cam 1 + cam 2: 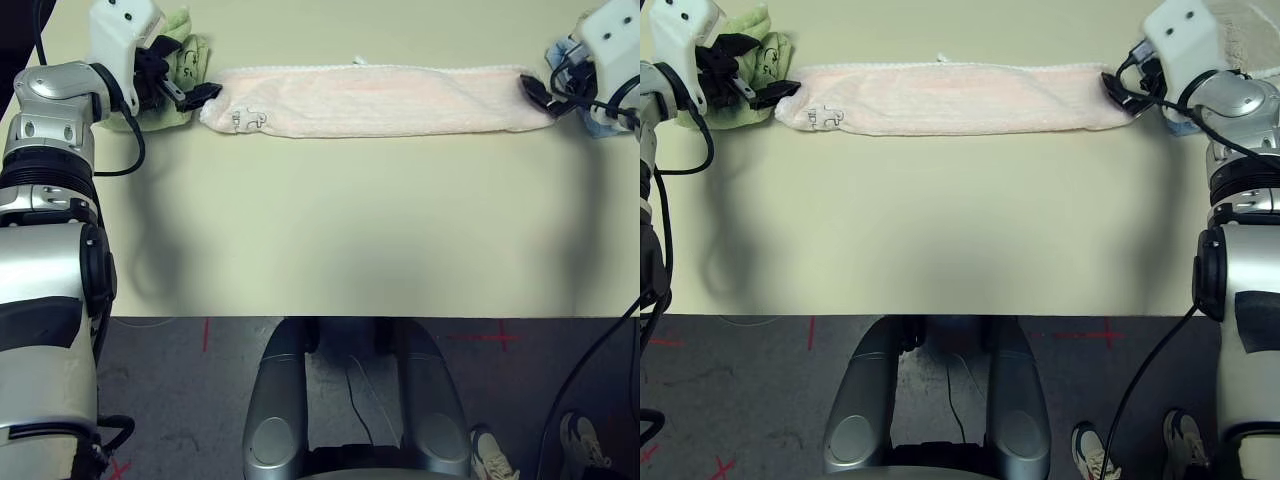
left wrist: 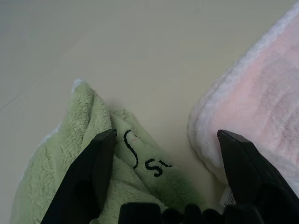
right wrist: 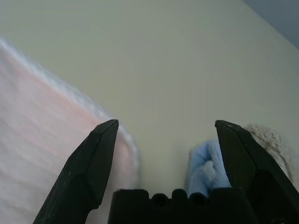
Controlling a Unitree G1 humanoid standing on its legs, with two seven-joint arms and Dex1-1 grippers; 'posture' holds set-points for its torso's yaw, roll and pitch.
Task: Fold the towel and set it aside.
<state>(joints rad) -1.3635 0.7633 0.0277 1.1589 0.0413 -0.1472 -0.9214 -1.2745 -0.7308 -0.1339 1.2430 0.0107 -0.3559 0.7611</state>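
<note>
So we've got the pink towel (image 1: 375, 100) folded into a long strip across the far side of the surface (image 1: 330, 230). Our left end effector (image 1: 190, 92) and right end effector (image 1: 538, 94) sit at its two ends, fingers spread, nothing held.

Near table (image 1: 330, 240) lies bare; towel (image 1: 380, 100) spans its far edge.
</note>
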